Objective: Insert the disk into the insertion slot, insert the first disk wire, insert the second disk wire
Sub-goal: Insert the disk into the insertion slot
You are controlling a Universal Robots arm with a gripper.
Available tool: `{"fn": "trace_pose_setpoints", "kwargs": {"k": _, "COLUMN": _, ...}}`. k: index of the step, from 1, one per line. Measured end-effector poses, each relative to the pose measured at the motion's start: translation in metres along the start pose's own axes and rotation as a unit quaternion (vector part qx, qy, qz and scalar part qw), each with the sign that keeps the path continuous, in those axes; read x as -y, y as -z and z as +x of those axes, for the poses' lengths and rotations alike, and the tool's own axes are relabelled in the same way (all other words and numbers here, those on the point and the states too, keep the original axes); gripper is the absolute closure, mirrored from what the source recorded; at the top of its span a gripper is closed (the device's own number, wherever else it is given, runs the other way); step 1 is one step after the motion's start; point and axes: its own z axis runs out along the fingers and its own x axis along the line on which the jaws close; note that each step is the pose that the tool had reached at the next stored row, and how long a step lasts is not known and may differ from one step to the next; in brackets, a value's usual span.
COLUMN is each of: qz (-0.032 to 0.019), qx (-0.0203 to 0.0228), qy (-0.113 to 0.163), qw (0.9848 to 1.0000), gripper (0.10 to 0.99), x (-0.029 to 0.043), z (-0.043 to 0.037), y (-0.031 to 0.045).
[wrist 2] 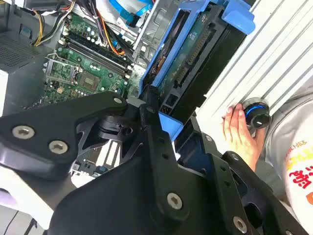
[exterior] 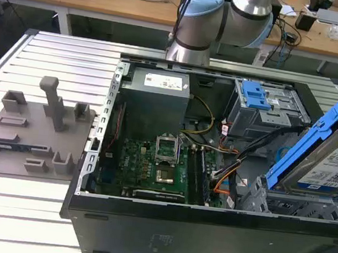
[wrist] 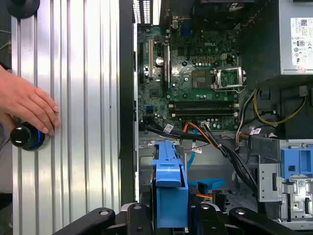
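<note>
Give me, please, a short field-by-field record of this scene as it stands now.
gripper: shut on disk
disk: tilted, lower end at slot, not lying flat in it
slot: inside case, at the exterior view's right, under disk
wires: orange and black bundle beside slot
case: open, on slotted table
motherboard: exposed on case floor
cage: blue latch, apart from disk
hand: on table, fingers at a black knob
</note>
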Motion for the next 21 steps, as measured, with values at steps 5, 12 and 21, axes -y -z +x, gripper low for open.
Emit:
{"fn": "trace_pose_setpoints", "kwargs": {"k": 5, "qz": 0.0, "qx": 0.0, "qy": 0.0, "qw": 1.0, "gripper": 0.722, "x": 0.0, "z": 0.0, "y": 0.0}}
{"fn": "trace_pose_setpoints", "kwargs": {"k": 12, "qz": 0.0, "qx": 0.0, "qy": 0.0, "qw": 1.0, "gripper": 0.722, "x": 0.0, "z": 0.0, "y": 0.0}}
{"fn": "trace_pose_setpoints", "kwargs": {"k": 21, "qz": -0.0004, "qx": 0.0237, "qy": 0.001, "qw": 0.9997, "gripper": 0.722, "x": 0.0, "z": 0.0005, "y": 0.0}}
